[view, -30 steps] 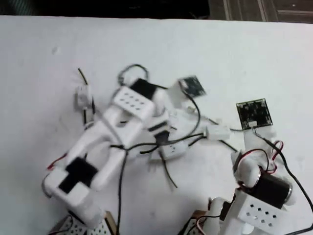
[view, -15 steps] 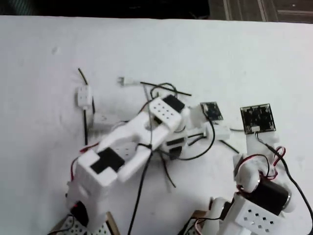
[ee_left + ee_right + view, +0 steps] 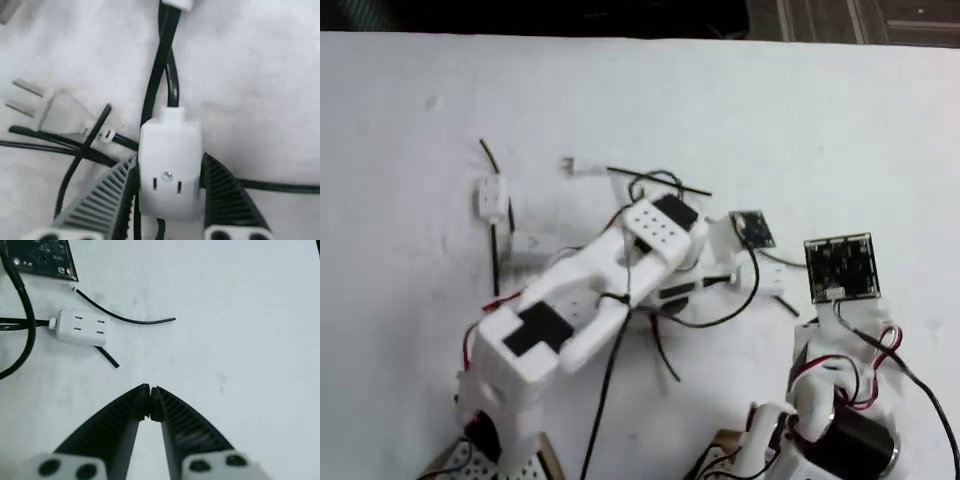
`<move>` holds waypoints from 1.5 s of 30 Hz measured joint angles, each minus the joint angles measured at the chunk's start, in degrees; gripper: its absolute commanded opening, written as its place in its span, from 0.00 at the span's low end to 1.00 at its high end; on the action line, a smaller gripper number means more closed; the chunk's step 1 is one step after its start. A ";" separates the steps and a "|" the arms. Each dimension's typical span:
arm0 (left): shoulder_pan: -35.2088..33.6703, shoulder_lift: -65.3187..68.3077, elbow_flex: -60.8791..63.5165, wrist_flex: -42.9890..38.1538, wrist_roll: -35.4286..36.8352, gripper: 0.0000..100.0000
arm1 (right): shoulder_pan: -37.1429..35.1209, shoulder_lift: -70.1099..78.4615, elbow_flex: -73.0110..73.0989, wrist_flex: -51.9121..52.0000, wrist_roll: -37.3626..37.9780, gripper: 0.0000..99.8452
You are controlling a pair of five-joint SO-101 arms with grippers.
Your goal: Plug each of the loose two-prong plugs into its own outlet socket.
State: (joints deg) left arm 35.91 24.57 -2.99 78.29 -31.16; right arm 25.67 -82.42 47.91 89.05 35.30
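Left gripper: clamped on a white outlet socket, one finger on each side.
Loose two-prong plug: lying near that gripper, prongs bare.
Right gripper: closed, empty, second socket ahead of it.
Step, as I judge it: steadying the socket.
Next: fetch the plug, line its prongs up with the slots.

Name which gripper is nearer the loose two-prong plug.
Left. The left gripper grips an outlet socket beside the plug; the right gripper sits shut over bare table, farther off.
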 measured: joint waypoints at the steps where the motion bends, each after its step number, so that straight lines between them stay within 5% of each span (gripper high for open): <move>1: 0.00 -2.02 0.00 1.23 0.00 0.02 | -0.09 -0.09 0.00 0.00 0.00 0.02; 9: -8.79 -22.77 0.00 7.74 0.00 0.02 | -0.09 -0.09 1.67 0.00 0.00 0.02; 18: -31.21 -31.82 0.35 10.81 -6.68 0.02 | -0.09 -0.09 2.99 0.00 2.29 0.02; 25: -49.85 -31.82 14.07 -3.43 -14.24 0.02 | -0.09 -0.09 4.57 0.00 3.60 0.02; 30: -55.12 -31.82 25.85 -15.91 -15.74 0.02 | -1.14 -0.09 4.57 0.00 3.60 0.02; 37: -58.64 -32.00 34.11 -21.54 -15.91 0.03 | -2.20 -0.09 4.57 0.00 3.69 0.02; 43: -61.45 -32.09 34.37 -20.92 -16.09 0.31 | -2.29 -0.09 4.57 0.00 3.69 0.02; 45: -62.77 -32.70 34.37 -19.87 -15.65 0.32 | -2.29 -0.09 4.57 0.00 3.69 0.02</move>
State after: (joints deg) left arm -26.86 -8.13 31.38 58.42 -46.81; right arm 23.38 -82.51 52.48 89.05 38.99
